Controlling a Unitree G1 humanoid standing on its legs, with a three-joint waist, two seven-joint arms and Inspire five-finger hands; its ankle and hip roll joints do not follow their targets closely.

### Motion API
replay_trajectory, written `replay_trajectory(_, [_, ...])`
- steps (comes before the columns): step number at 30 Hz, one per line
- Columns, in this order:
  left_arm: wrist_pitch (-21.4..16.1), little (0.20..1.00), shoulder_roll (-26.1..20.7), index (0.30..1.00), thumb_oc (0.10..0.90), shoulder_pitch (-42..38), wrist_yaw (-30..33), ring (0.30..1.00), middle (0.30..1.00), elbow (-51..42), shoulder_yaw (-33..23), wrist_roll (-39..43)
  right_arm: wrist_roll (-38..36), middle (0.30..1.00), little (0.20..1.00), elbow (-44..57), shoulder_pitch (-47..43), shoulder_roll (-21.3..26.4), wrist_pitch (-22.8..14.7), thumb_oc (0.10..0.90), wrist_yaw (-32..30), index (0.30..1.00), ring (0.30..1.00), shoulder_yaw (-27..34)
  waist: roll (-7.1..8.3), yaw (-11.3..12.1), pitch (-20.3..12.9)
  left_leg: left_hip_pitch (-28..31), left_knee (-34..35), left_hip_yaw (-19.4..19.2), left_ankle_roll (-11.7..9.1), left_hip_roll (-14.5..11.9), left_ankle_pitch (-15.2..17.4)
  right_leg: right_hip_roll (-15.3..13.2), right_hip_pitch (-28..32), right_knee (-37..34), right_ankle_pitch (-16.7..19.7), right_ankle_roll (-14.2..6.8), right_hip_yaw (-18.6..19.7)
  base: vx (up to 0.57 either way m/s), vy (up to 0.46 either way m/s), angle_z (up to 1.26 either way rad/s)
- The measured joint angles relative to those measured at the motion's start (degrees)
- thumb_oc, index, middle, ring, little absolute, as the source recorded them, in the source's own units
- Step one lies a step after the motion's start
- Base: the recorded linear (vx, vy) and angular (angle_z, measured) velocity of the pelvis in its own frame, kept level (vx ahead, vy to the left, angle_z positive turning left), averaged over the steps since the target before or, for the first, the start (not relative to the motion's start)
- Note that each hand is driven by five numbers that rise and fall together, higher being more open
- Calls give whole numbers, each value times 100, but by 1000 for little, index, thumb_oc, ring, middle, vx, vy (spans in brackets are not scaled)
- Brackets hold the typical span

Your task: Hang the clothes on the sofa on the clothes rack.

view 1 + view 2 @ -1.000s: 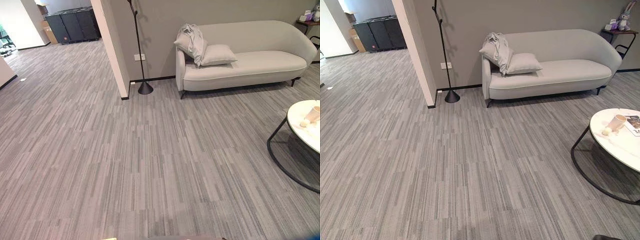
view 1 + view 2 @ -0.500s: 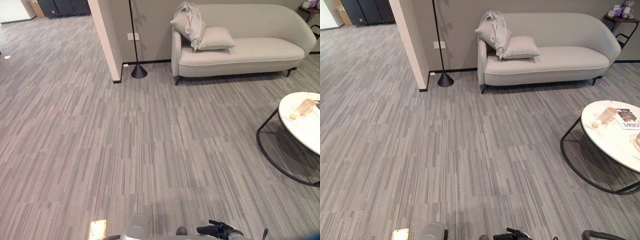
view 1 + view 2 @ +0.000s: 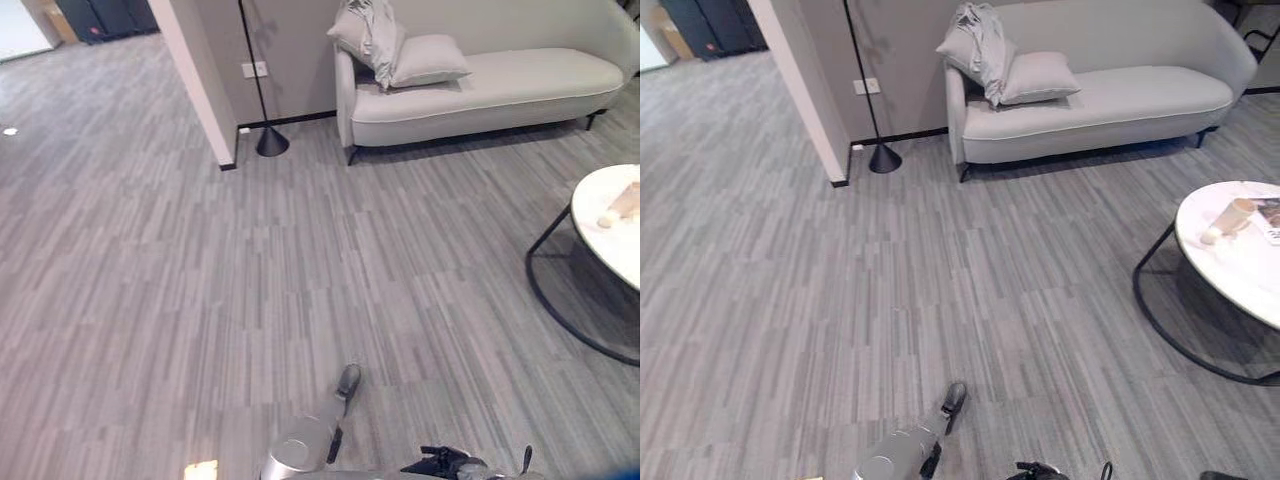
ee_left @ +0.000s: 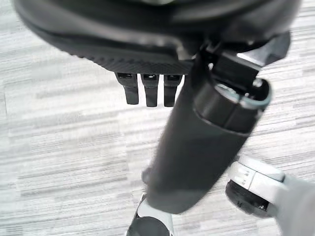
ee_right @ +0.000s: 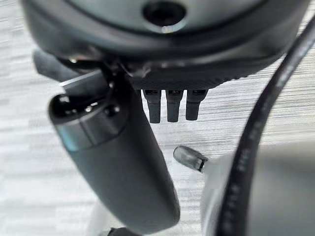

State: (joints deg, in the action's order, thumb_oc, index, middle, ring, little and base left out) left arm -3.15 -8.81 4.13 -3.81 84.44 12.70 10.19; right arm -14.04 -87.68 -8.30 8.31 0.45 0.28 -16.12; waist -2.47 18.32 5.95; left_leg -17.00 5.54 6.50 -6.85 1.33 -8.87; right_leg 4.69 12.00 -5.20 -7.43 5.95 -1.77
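two hands hang over bare carpet floor (image 3: 200, 280), holding nothing: the left hand (image 4: 147, 59) has its fingers (image 4: 150, 91) straight and side by side, and the right hand (image 5: 167, 73) has its fingers (image 5: 172, 105) likewise straight. well beyond the fingers, the clothes (image 3: 372, 30) lie draped over a cushion (image 3: 428, 60) at the sofa (image 3: 500, 85) end nearest the clothes rack (image 3: 262, 100).

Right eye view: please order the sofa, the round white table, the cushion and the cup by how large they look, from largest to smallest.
1. sofa
2. round white table, though its far side runs past the picture's edge
3. cushion
4. cup
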Motion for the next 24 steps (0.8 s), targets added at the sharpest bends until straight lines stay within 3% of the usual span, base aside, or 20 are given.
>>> replay_trajectory(2, [4,900,-42,900,800,-66,0,900,900,-97,73,-184,5,900,900,-165,68,-87,32,800,11,900,900,101,256,-37,-81,244,-20,-228,364,46,-445,-149,255,50,-310,-285,13,371,209,-11])
replay_trajectory(3, [-21,900,-155,900,800,-106,-51,900,900,-123,149,-389,36,900,900,-278,65,-138,42,800,49,900,900,56,549,-23,-135,380,-18,-381,478,287,-406,-387,353,212,-515,-529,-80,379,252,-23])
replay_trajectory(5, [-20,900,-352,900,800,-208,-18,900,900,-168,277,-603,102,900,900,-374,38,-148,22,800,56,900,900,-39,693,-92,-315,655,-11,-474,854,504,-357,-601,338,791,-557,-716,-545,486,336,-1])
replay_trajectory(6, [-15,900,-380,900,800,-203,17,900,900,-188,342,-632,240,900,900,-399,77,-141,30,800,68,900,900,-63,629,-104,-374,773,4,-464,945,493,-292,-686,240,1247,-563,-812,-794,238,168,17])
replay_trajectory(7, [-33,900,-438,900,800,-198,40,900,900,-291,371,-633,273,900,900,-424,72,-143,26,800,62,900,900,-105,623,-77,-441,837,2,-492,1030,486,-218,-764,105,1631,-594,-1037,-971,118,81,-12])
replay_trajectory(8, [-97,900,-575,900,800,-269,49,900,900,-441,495,-633,445,900,900,-433,19,-160,37,800,98,900,900,-173,678,41,-510,961,-7,-570,1100,519,-33,-1012,-271,2633,-636,-1318,-1312,-6,3,-21])
replay_trajectory(10, [-182,900,-662,900,800,-425,57,900,900,-514,504,-633,471,900,900,-379,-26,-205,8,800,98,900,900,-257,798,29,-624,1073,-28,-541,1190,647,15,-1208,-500,3189,-610,-1367,-1449,729,511,11])
replay_trajectory(11, [-154,900,-573,900,800,-718,92,900,900,-505,346,-649,498,900,900,-216,-77,-233,78,800,81,900,900,-403,777,-73,-470,1173,-383,-548,1472,753,421,-1375,-525,3682,-237,-1928,-1595,942,614,33])
replay_trajectory(12, [-133,900,-520,900,800,-807,135,900,900,-450,512,-628,536,900,900,-207,-107,-217,38,800,42,900,900,-420,684,-113,-344,1239,-557,-604,1454,735,530,-1497,-553,4051,-61,-2161,-1841,390,168,56])
replay_trajectory(13, [-76,900,-408,900,800,-840,184,900,900,-414,688,-743,655,900,900,165,-92,-129,19,800,-84,900,900,-470,248,-356,-219,1577,-733,-150,1669,644,706,-1806,-1055,5334,368,-1965,-2200,235,73,46])
replay_trajectory(14, [-84,900,-390,900,800,-764,208,900,900,-426,717,-785,719,900,900,265,-127,-127,21,800,-104,900,900,-507,293,-432,-239,1688,-658,-152,1659,590,737,-1992,-1293,5694,264,-1803,-2364,336,19,50])
replay_trajectory(15, [-100,900,-413,900,800,-728,244,900,900,-433,695,-795,726,900,900,386,-234,-50,-5,800,-177,900,900,-583,125,-533,-249,1817,-680,-120,1666,548,849,-2222,-1708,5579,208,-1722,-2465,233,-2,21])
replay_trajectory(16, [-145,900,-424,900,800,-751,273,900,900,-446,714,-795,685,900,900,449,-218,-33,-51,800,-208,900,900,-538,137,-581,-242,1900,-672,-76,1655,555,952,-2360,-1980,5318,200,-1720,-2523,352,-38,29])
replay_trajectory(18, [-166,900,-405,900,800,-705,331,900,900,-561,716,-796,680,900,900,543,-336,-21,-110,800,-289,900,900,-192,52,-647,-206,2072,-559,28,1698,500,950,-2398,-2103,4060,210,-1682,-2757,354,-155,24])
replay_trajectory(19, [-152,900,-346,900,800,-677,347,900,900,-514,711,-820,613,900,900,522,-271,-27,-130,800,-316,900,900,-101,41,-696,-178,2247,-462,53,1459,498,1014,-2406,-2245,3353,247,-1774,-2817,401,-174,6])
replay_trajectory(20, [-136,900,-316,900,800,-619,409,900,900,-443,672,-837,421,900,900,545,-254,-67,-189,800,-334,900,900,159,93,-755,-127,2323,-433,24,1288,551,1088,-2216,-2194,1463,425,-1879,-2916,174,-64,-6])
replay_trajectory(21, [-137,900,-306,900,800,-637,430,900,900,-384,696,-855,339,900,900,627,-262,-63,-254,800,-367,900,900,195,164,-800,-60,2462,-370,20,1272,594,1095,-2161,-2264,866,629,-1801,-2912,575,-84,-3])
replay_trajectory(22, [-133,900,-329,900,800,-603,450,900,900,-320,711,-868,255,900,900,672,-338,-69,-267,800,-411,900,900,194,144,-839,-23,2543,-332,11,1321,601,1064,-2118,-2311,518,829,-1731,-2884,714,-12,30])
replay_trajectory(23, [-128,900,-224,900,800,-622,455,900,900,-280,840,-932,183,900,900,642,-335,-38,-280,800,-474,900,900,261,61,-1003,-36,2719,-351,48,1078,538,1368,-2106,-2535,797,1040,-1658,-2822,911,3,48])
replay_trajectory(24, [-145,900,-258,900,800,-561,465,900,900,-185,642,-1009,7,900,900,620,-338,-65,-285,800,-475,900,900,546,71,-1020,-100,2818,-391,86,1203,518,1603,-1994,-2595,479,1210,-1784,-2503,508,28,37])
